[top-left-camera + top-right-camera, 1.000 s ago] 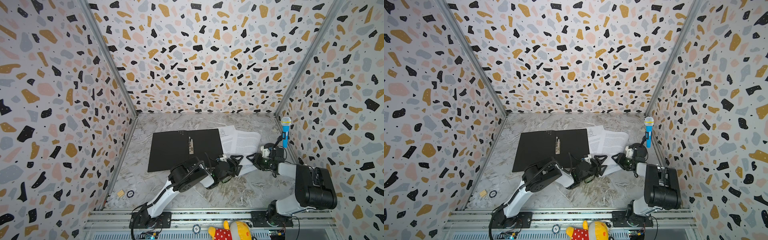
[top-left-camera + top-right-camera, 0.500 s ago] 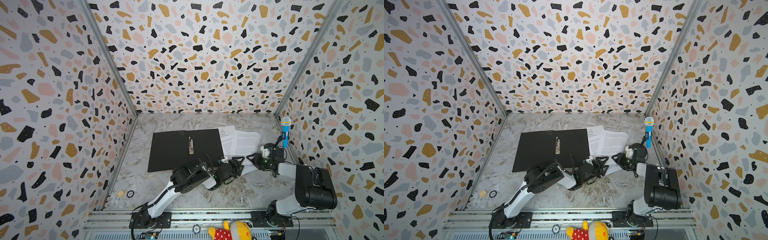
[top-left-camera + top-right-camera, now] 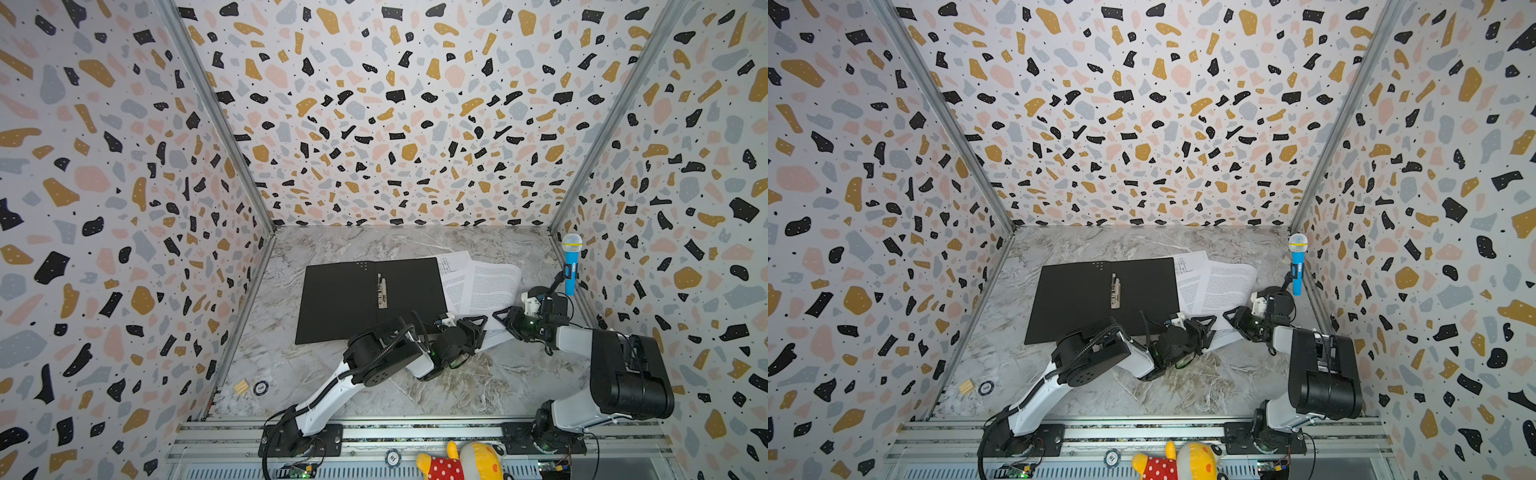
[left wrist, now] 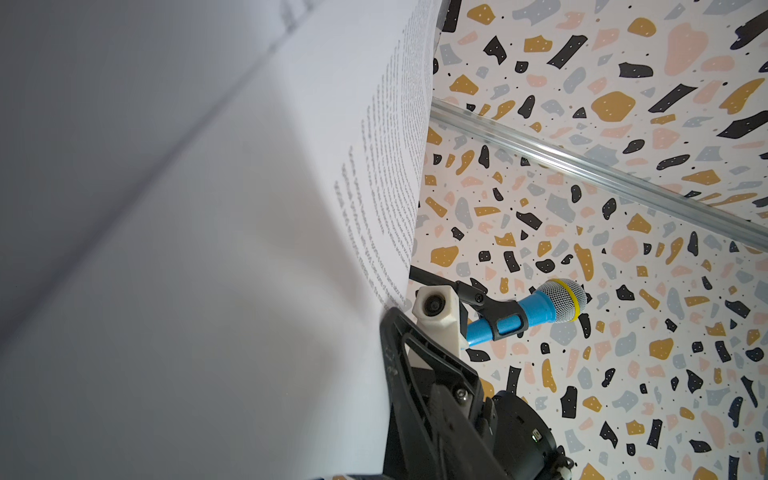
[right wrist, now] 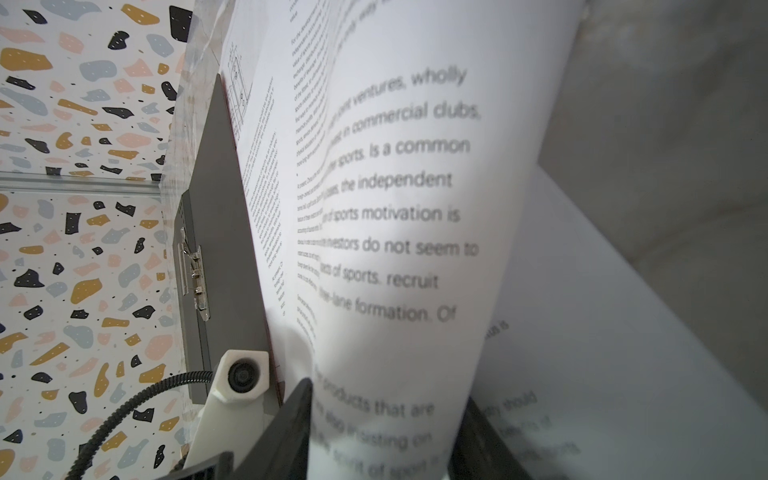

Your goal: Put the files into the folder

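The folder point(image 3: 365, 299) is laid open, black inside up, beyond the left gripper point(image 3: 471, 328) and to its outer side. Its near corner is crossed by that gripper's arm in both top views, so if the cover were nudged during a transfer, the target could be shifted or swung shut.

The files point(image 3: 486, 286) are fanned in a loose, overlapping stack ahead of both grippers. They lie outside the folder, against its right edge. The top sheet is bowed upward between the jaws of the right gripper point(image 3: 505, 318), which stand apart on either side of it. Whether it is pinched cannot be told.

The left gripper is set at the stack's near edge, just beside the right one. Its jaws are part open, but whether they are closing cannot be told.

If only one sheet is caught, the others could be left behind or dragged askew. The bowed page could be creased by a hard pinch. An incoming edge could be snagged on the metal clip point(image 3: 381, 291), which lies past the left gripper on the spine.
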{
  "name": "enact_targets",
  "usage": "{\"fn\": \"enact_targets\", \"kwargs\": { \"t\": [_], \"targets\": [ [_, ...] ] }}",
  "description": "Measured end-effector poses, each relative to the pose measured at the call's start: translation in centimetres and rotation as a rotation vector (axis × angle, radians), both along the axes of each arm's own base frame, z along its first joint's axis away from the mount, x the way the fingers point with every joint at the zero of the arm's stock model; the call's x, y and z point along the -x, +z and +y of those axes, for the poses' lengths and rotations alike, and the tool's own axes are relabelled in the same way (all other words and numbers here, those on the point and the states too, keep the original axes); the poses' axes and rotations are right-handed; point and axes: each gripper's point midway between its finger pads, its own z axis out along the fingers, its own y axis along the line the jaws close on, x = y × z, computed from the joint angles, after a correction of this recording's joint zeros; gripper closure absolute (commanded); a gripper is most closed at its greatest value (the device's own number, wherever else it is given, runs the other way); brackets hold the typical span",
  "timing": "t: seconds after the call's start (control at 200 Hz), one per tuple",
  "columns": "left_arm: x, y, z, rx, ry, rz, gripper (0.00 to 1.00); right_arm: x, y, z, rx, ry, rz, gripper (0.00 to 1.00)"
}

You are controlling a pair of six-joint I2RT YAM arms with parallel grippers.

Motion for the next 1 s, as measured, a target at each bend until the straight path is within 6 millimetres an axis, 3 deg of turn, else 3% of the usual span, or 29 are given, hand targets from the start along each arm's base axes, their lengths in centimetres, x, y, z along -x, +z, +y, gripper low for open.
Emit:
{"fn": "enact_targets", "kwargs": {
  "t": [0.686,1.001],
  "targets": [
    [-0.18,0.4,-0.21,0.008,0.005,-0.006,0.83,0.04,-0.02,-0.08,0.001,-0.002,0.0,0.49],
    [-0.2,0.42,-0.2,0.01,0.006,-0.006,1.0,-0.07,0.36,-0.24,0.003,-0.006,-0.012,0.49]
  ]
}}
